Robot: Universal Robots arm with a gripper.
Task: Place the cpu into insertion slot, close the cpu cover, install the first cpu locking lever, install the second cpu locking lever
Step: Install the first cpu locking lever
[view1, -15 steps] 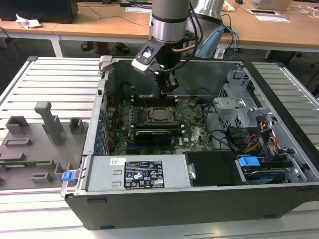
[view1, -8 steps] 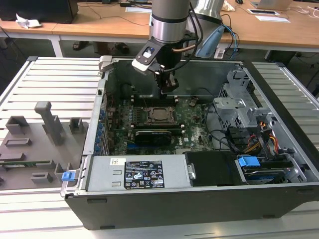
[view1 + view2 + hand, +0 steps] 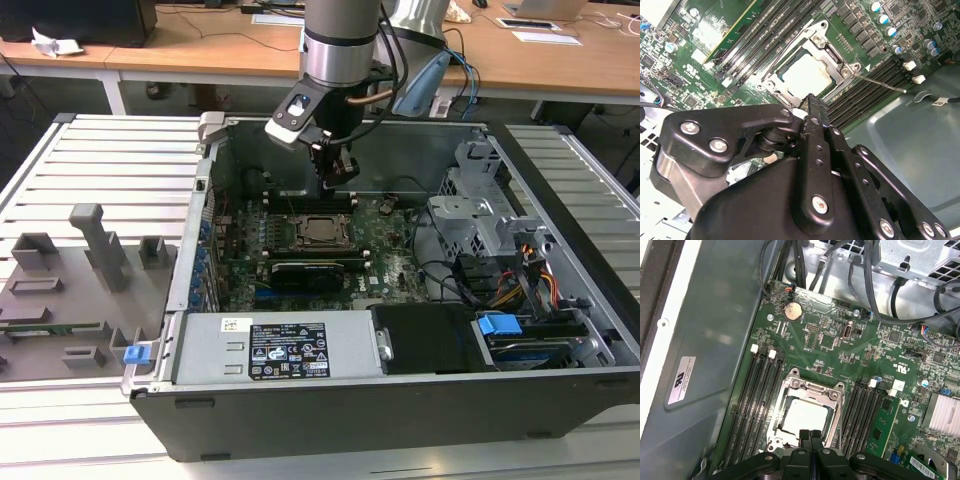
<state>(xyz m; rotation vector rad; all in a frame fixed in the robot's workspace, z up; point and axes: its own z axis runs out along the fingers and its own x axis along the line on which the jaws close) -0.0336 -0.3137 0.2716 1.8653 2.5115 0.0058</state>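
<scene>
1. I am seeing the cpu (image 3: 807, 416) lying flat inside the insertion slot (image 3: 322, 230), silver face up. It is square, so I am judging no long axis.
2. The cpu cover (image 3: 812, 388) is lying down over the slot, framing the chip.
3. A thin locking lever (image 3: 880, 83) is sticking out from one slot corner, across the memory slots (image 3: 850, 107).
4. My end effector (image 3: 810, 434) is hanging at the slot's edge, fingers pressed together and seemingly pinching nothing. The cpu is lying just past its tip.
</scene>
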